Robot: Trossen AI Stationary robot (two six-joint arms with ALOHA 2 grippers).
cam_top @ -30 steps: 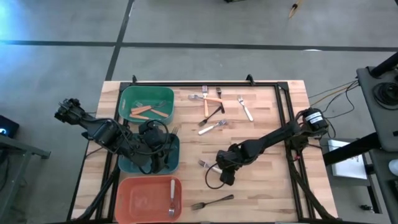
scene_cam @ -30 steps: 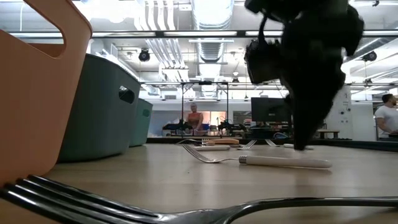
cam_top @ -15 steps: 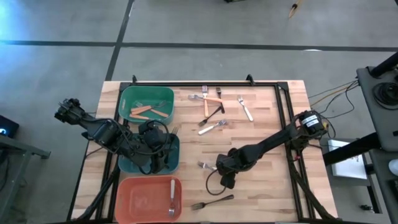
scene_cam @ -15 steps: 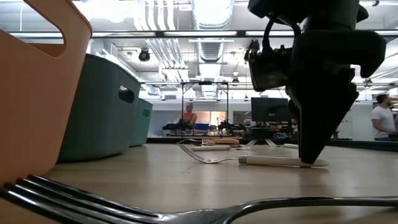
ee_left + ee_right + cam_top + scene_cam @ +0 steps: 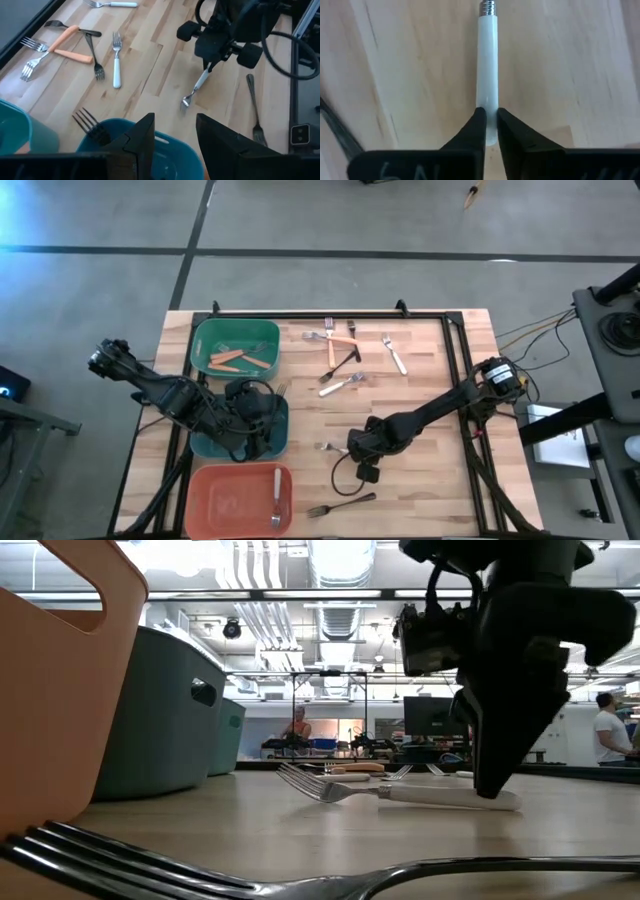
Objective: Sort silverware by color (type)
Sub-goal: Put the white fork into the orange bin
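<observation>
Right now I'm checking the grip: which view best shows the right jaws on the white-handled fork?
The right wrist view: the right gripper pinches the white-handled fork at its handle end. The low view shows it side-on, tines raised; left wrist shows it farther off; high view barely.

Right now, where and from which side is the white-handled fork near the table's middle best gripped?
By the far end of its white handle, from above. The white-handled fork lies nearly flat on the table, its round handle clear on both sides and its tines slightly lifted. The right gripper is already closed across that handle end, which seems a sound hold.
</observation>
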